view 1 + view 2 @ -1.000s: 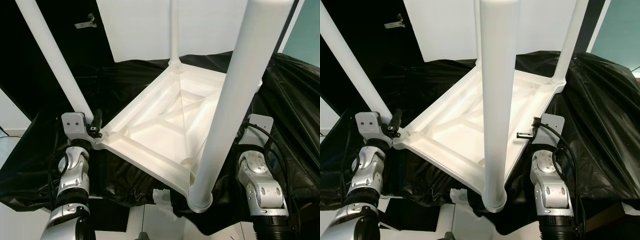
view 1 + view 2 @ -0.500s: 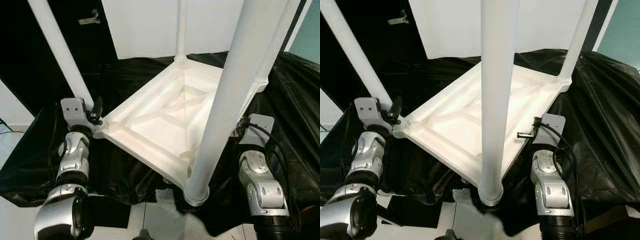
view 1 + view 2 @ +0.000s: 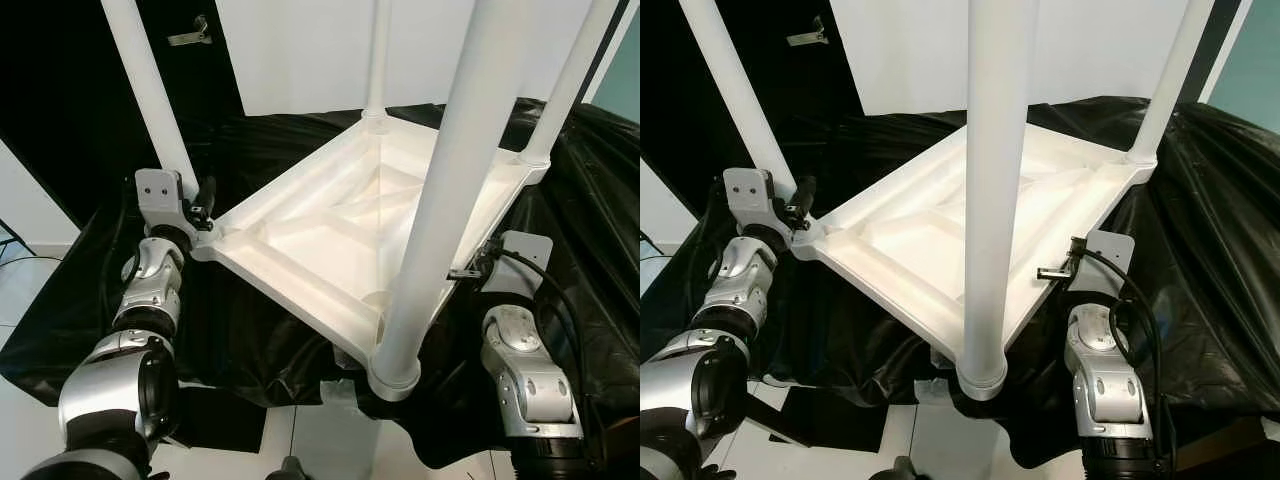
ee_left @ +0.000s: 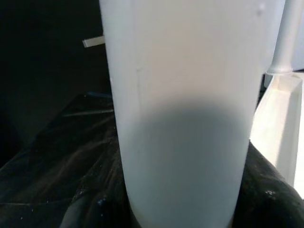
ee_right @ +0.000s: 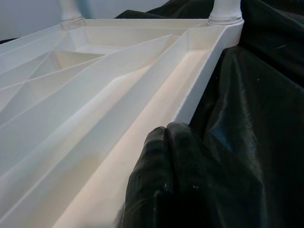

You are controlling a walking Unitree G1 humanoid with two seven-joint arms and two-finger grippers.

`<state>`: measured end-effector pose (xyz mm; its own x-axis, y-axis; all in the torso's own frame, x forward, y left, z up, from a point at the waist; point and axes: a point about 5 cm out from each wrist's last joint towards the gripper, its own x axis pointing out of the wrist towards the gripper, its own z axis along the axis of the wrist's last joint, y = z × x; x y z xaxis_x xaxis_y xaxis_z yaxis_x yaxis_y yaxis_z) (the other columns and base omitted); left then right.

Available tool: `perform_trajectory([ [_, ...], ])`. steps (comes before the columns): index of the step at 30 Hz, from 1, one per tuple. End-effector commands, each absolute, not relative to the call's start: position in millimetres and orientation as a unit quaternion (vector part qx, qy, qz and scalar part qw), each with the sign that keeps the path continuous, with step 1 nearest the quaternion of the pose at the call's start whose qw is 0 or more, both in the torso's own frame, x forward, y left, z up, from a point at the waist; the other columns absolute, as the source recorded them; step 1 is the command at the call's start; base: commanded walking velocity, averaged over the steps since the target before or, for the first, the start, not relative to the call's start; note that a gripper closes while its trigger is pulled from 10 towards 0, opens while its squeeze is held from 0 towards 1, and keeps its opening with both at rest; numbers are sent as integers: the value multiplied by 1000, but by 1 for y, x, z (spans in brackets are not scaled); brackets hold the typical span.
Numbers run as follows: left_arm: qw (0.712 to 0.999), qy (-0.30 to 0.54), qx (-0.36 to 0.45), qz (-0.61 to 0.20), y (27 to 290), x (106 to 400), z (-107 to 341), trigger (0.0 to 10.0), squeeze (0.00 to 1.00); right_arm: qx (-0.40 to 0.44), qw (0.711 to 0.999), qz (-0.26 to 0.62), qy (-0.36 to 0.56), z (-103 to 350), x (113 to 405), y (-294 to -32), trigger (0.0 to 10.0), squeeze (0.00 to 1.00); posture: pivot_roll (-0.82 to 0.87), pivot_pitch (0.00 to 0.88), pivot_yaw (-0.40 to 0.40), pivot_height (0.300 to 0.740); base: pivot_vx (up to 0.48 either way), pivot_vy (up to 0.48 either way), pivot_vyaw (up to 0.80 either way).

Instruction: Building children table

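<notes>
**Upturned table lifted slightly at the left side**

Rising a little since a second ago, the upturned white children's table [image 3: 330,245] now sits higher in the head views, its four legs pointing upward, over a black plastic sheet [image 3: 250,330].

At the left, the left pincer [image 3: 205,200] is at the table's left corner, at the base of the left leg [image 3: 150,90]; whether its fingers are clenched I cannot tell. The left wrist view has that leg close before it.

In the middle, the nearest leg [image 3: 995,190] stands tall from the near corner.

At the right, the right pincer [image 5: 164,137] has its black fingers pressed together on the table's right rim [image 5: 194,97], beside the sheet.
</notes>
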<state>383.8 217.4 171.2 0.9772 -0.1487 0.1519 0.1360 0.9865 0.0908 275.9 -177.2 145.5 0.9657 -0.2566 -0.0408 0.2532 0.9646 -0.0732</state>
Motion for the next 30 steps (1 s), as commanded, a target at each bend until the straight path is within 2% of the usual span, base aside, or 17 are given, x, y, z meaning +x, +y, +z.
perform_trajectory([
  [1, 984, -112, 70, -121, 194, 392, 192, 0, 0, -34, 990, -135, 30, 144, 274, -178, 10000, 0, -26, 0, 81, 740, 0, 0, 0],
  [4, 985, -101, 76, -117, 193, 393, 189, 0, 0, -35, 990, -136, 30, 145, 274, -178, 10000, 0, -30, 0, 81, 740, 0, 0, 0],
  [5, 986, -93, 77, -116, 193, 393, 186, 1804, 0, -35, 990, -136, 29, 145, 274, -178, 10000, 0, -31, 0, 81, 740, 0, 0, 0],
  [6, 986, -93, 77, -116, 193, 393, 186, 1804, 0, -35, 990, -136, 29, 145, 274, -178, 10000, 0, -31, 0, 81, 740, 0, 0, 0],
  [7, 987, -77, 86, -115, 192, 391, 177, 10000, 0, -36, 990, -137, 29, 146, 273, -178, 10000, 0, -33, 0, 80, 740, 0, 0, 0],
  [12, 986, -67, 100, -115, 193, 388, 169, 10000, 31, -36, 989, -137, 29, 146, 273, -179, 10000, 0, -29, 0, 77, 740, 0, 0, 0],
  [13, 986, -63, 103, -111, 195, 387, 167, 10000, 439, -36, 990, -137, 29, 146, 273, -179, 10000, 0, -29, 0, 77, 740, 0, 0, 0],
  [14, 987, -62, 99, -109, 198, 386, 165, 10000, 1000, -37, 990, -136, 29, 146, 273, -179, 10000, 0, -26, 0, 74, 740, 0, 0, 0],
  [17, 988, -58, 103, -100, 203, 385, 163, 10000, 1000, -37, 990, -134, 29, 147, 275, -179, 10000, 0, -22, 0, 72, 740, 0, 0, 0],
  [19, 989, -35, 136, -49, 213, 386, 160, 10000, 1000, -38, 990, -131, 28, 148, 277, -178, 10000, 0, -18, 0, 69, 740, 0, 0, 0],
  [20, 988, -27, 147, -42, 216, 385, 159, 10000, 882, -38, 990, -130, 27, 148, 277, -178, 10000, 0, -17, 0, 68, 740, 0, 0, 0],
  [21, 987, -22, 153, -40, 217, 385, 158, 10000, 0, -38, 991, -129, 27, 148, 277, -178, 10000, 0, -17, 0, 68, 740, 0, 0, 0],
  [27, 984, -11, 178, -27, 229, 379, 149, 10000, 0, -37, 991, -129, 27, 148, 277, -178, 10000, 0, -19, 0, 70, 740, 0, 0, 0],
  [30, 991, -12, 126, -46, 230, 376, 146, 10000, 8, -37, 990, -130, 28, 147, 277, -178, 10000, 0, -21, 0, 74, 740, 0, 0, 0],
])
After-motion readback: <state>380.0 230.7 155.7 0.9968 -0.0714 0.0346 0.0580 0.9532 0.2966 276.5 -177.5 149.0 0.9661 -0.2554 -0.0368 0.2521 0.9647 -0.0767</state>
